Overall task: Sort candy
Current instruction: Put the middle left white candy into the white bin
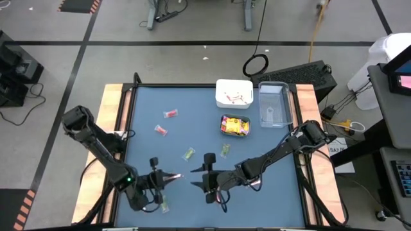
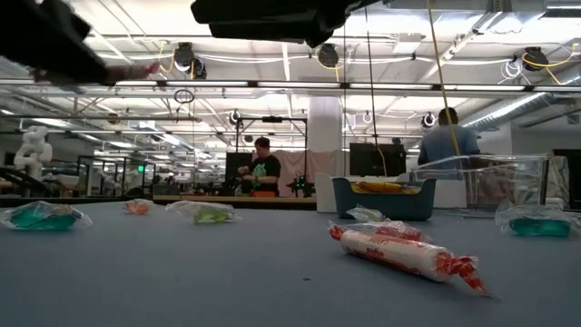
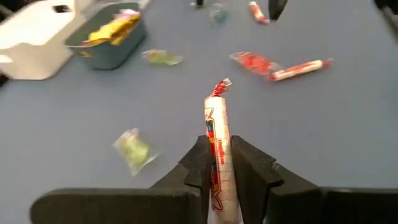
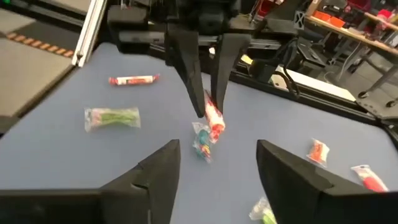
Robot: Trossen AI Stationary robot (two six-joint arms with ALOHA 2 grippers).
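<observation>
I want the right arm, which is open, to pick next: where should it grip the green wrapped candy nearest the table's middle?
Grip the green wrapped candy across its thicker middle, not the thin wrapper ends, coming straight down. It lies flat with bare table around it. The right gripper is open. The left gripper is shut on a stick candy.

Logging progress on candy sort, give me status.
Left gripper shut on slim pink-white stick candy, lifted. Right gripper open, facing it. Teal tub holds yellow packets. Nothing blocking.
</observation>
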